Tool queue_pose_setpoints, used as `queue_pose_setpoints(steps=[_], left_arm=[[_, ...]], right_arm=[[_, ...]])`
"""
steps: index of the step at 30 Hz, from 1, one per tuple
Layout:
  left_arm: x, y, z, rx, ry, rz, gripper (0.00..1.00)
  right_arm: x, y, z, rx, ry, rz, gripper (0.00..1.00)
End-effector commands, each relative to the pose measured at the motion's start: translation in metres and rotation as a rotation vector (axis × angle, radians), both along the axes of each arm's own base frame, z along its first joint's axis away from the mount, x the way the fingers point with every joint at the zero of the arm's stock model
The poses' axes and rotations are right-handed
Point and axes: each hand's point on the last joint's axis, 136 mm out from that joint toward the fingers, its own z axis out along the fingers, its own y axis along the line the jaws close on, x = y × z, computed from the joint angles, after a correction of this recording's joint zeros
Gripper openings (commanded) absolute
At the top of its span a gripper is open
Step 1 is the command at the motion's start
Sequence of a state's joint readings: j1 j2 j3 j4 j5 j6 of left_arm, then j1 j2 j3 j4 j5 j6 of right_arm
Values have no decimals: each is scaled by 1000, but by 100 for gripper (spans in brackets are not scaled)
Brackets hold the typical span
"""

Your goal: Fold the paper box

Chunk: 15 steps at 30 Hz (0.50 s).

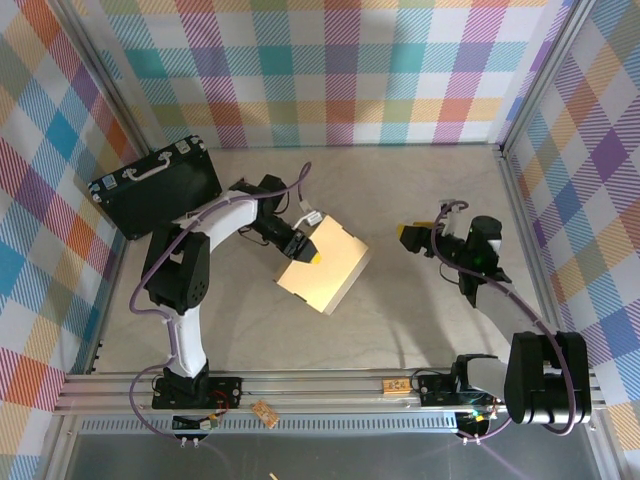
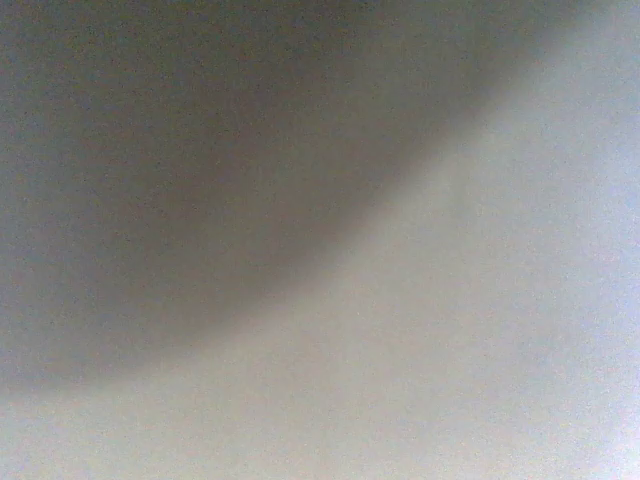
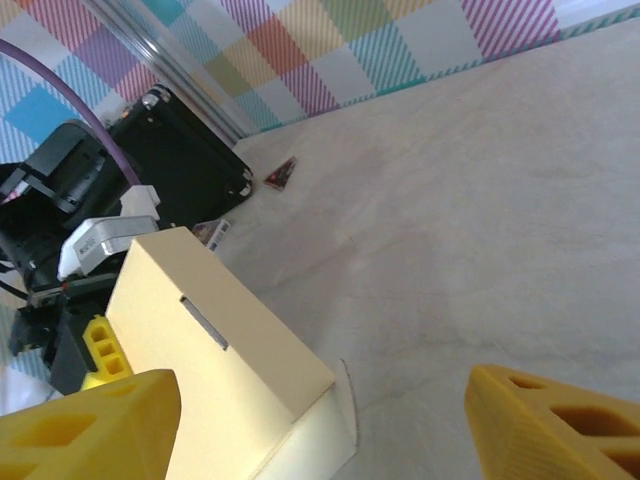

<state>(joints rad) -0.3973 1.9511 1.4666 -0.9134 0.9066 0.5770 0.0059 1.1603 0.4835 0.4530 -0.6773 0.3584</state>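
Black hard case (image 1: 160,192), far-left corner

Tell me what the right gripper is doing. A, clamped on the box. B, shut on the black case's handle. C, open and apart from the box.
C: the right gripper stands wide open with nothing in it, and a gap separates it from the box.

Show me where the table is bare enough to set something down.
Bare: the far strip between the paper box and the back wall, and the near stretch between box and front rail. Crowded: far left, where black case, left gripper and box bunch.
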Motion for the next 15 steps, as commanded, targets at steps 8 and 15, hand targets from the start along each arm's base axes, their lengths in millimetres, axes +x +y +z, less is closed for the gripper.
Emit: queue_pose_setpoints(steps=[8,15], left_arm=[[1,2,4,-55,-177,-54,31],[-2,4,-3,-82,-142,-80,31]], right_arm=[[-22,18,-24,6,-82,124,99],[-26,49,-27,128,-83,242,68]])
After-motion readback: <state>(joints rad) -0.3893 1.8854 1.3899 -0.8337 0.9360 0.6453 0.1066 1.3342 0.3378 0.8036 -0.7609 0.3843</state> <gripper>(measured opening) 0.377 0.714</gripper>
